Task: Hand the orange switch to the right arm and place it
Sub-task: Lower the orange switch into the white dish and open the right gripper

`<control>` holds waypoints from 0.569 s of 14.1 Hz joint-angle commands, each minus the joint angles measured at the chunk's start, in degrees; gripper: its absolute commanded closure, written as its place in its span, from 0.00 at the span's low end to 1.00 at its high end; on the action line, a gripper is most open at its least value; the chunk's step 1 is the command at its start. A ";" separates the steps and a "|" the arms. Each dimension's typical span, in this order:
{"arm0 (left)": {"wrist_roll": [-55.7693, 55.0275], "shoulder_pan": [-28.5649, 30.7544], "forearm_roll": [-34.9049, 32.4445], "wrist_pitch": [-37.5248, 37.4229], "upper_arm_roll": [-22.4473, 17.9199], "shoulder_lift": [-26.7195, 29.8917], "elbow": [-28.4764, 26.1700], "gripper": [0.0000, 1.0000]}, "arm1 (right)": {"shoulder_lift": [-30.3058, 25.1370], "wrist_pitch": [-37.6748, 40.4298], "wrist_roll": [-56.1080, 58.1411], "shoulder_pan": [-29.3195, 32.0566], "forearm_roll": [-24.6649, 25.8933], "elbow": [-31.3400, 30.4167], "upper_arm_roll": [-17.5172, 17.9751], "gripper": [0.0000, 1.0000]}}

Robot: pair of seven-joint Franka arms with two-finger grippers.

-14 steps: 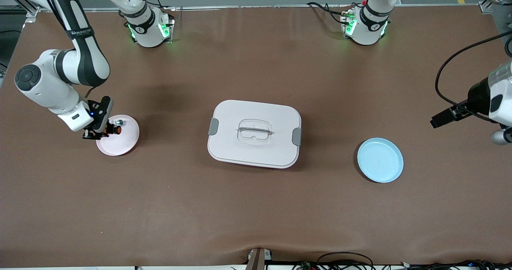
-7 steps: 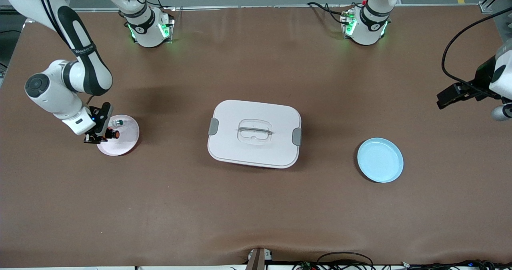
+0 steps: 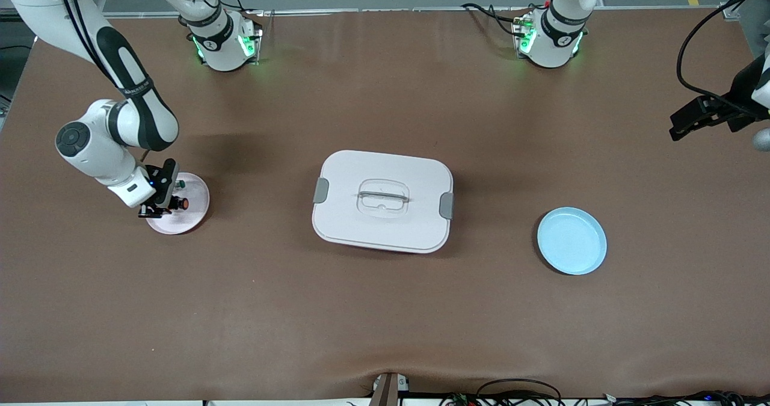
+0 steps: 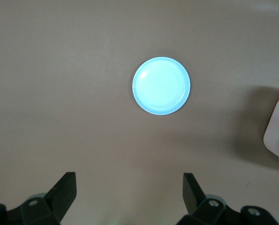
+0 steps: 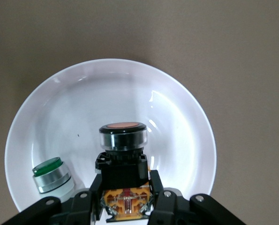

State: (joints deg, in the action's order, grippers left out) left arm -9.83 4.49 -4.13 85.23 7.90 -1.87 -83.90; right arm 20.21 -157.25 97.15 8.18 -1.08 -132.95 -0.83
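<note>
The orange switch (image 3: 180, 203), a stubby black part with a round orange end, sits between the fingers of my right gripper (image 3: 161, 206), low over the pale pink plate (image 3: 194, 212). In the right wrist view the gripper (image 5: 125, 190) is shut on the switch's black and orange body (image 5: 123, 157), with its orange cap pointing away over the plate (image 5: 59, 112). My left gripper (image 3: 683, 128) hangs over the table's edge at the left arm's end, open and empty (image 4: 129, 197).
A silvery button with a green top (image 3: 179, 183) (image 5: 50, 174) lies on the same pink plate. A white lidded container (image 3: 382, 200) stands mid-table. A light blue plate (image 3: 571, 240) (image 4: 161, 86) lies toward the left arm's end.
My right gripper has turned and lowered with the orange switch over the pink plate. My left arm has drawn back toward the robots' side of the table.
</note>
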 commanded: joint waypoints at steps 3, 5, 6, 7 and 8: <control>1.40 -0.27 1.41 -1.64 -0.69 2.66 -1.70 0.00 | 1.94 -0.34 -0.20 0.70 0.20 1.46 0.92 1.00; 1.92 -0.19 1.50 -2.26 -0.78 3.36 -1.88 0.00 | 2.64 -0.25 -0.20 0.61 0.20 2.34 0.92 1.00; 1.92 -0.19 1.50 -2.26 -0.78 3.36 -1.88 0.00 | 2.90 0.01 -0.20 0.52 0.20 2.60 0.92 1.00; 1.92 -0.19 1.50 -1.92 -0.78 3.36 -2.40 0.00 | 3.08 0.10 -0.29 0.52 0.20 2.78 0.92 1.00; 2.01 -0.19 1.50 -1.30 -0.78 3.36 -3.10 0.00 | 3.17 0.19 -0.29 0.52 0.20 2.96 0.92 1.00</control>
State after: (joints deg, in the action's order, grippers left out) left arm -9.09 4.51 -3.58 83.27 7.80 0.01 -84.63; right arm 22.26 -157.32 97.13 8.18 -1.08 -131.43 -0.50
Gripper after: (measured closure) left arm 0.000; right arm 0.586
